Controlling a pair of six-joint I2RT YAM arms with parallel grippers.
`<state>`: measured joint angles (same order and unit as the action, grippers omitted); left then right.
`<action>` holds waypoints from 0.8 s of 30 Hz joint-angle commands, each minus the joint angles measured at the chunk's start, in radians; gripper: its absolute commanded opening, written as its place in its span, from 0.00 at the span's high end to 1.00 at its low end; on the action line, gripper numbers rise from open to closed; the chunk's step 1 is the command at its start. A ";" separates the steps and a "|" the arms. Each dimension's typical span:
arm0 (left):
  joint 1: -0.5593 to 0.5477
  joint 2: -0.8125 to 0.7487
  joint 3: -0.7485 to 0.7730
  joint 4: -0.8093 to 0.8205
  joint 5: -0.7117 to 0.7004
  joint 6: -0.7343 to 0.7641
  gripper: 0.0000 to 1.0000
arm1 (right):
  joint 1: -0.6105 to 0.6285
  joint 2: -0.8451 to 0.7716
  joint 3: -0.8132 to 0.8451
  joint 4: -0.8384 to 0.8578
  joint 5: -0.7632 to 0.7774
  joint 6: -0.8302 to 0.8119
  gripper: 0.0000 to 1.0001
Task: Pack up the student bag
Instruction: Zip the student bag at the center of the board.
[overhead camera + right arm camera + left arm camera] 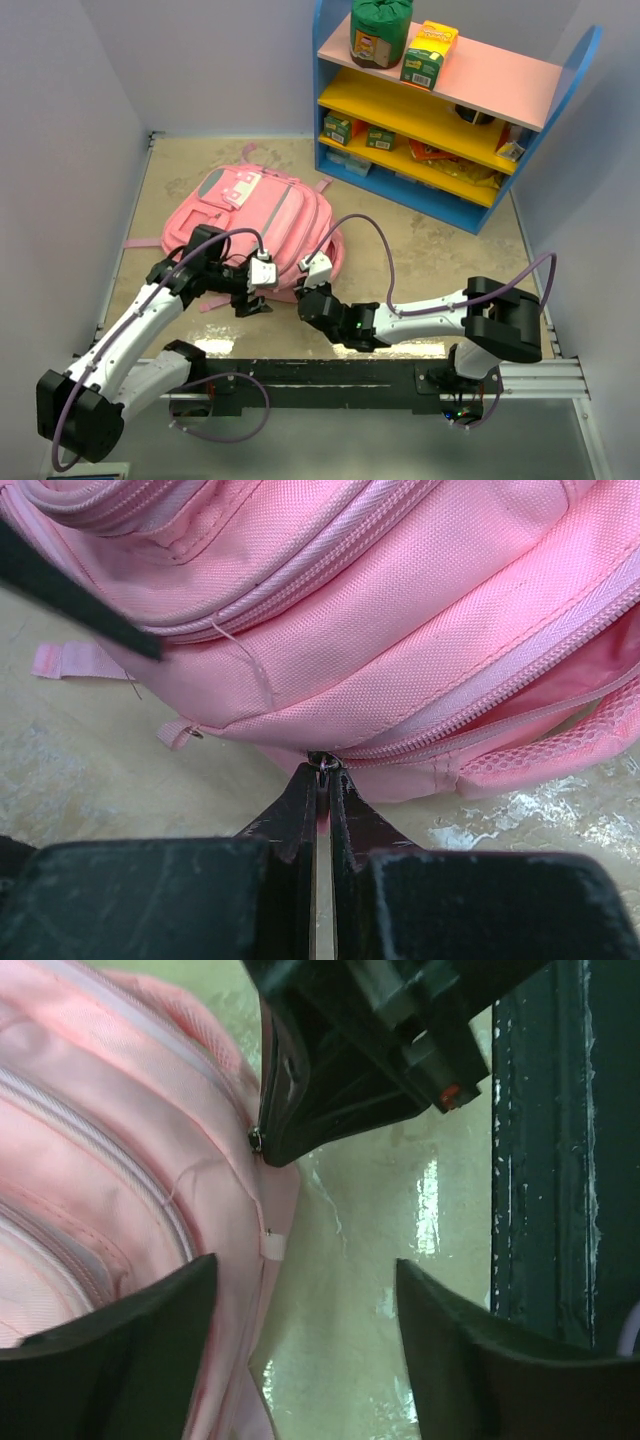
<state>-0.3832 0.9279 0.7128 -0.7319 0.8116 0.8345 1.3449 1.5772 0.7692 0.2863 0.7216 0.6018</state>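
Right fingers (295,815) pinch zipper pull (322,763) on student bag (400,610), hidden overhead.

The student bag (420,610) is matt pink woven cloth. The table (350,1290) is glossy and mottled; the rail (540,1160) at its six o'clock looks dark, scuffed metal.

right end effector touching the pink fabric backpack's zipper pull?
Touching. Right wrist view: the right end effector is shut on the small metal zipper pull at the edge of the soft pink fabric backpack.
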 commanded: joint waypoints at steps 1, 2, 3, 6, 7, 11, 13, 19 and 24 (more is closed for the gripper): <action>-0.006 -0.011 -0.033 0.136 -0.055 0.012 0.20 | -0.006 -0.071 0.008 0.108 0.002 0.013 1.00; -0.008 -0.006 -0.036 0.147 -0.060 0.014 0.19 | -0.007 -0.071 0.008 0.108 -0.001 0.013 1.00; -0.008 0.002 -0.038 0.161 -0.071 0.002 0.19 | -0.009 -0.071 0.012 0.108 -0.004 0.015 1.00; -0.006 0.025 -0.044 0.241 -0.101 -0.024 0.18 | -0.009 -0.071 0.018 0.106 -0.020 0.018 1.00; -0.006 0.029 -0.045 0.264 -0.103 -0.025 0.18 | -0.007 -0.069 0.016 0.109 -0.025 0.019 1.00; -0.010 0.057 -0.061 0.334 -0.135 -0.037 0.18 | -0.009 -0.071 0.018 0.113 -0.043 0.030 1.00; -0.010 0.075 -0.068 0.376 -0.164 -0.046 0.33 | -0.007 -0.065 0.019 0.114 -0.057 0.035 1.00; -0.022 0.088 -0.065 0.396 -0.221 -0.061 1.00 | -0.009 -0.066 0.024 0.113 -0.067 0.042 1.00; -0.022 0.049 -0.064 0.378 -0.290 -0.069 1.00 | -0.026 -0.082 0.038 0.080 -0.065 0.033 1.00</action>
<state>-0.4095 1.0149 0.6422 -0.4458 0.6308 0.7631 1.3270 1.5639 0.7670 0.2893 0.6643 0.6212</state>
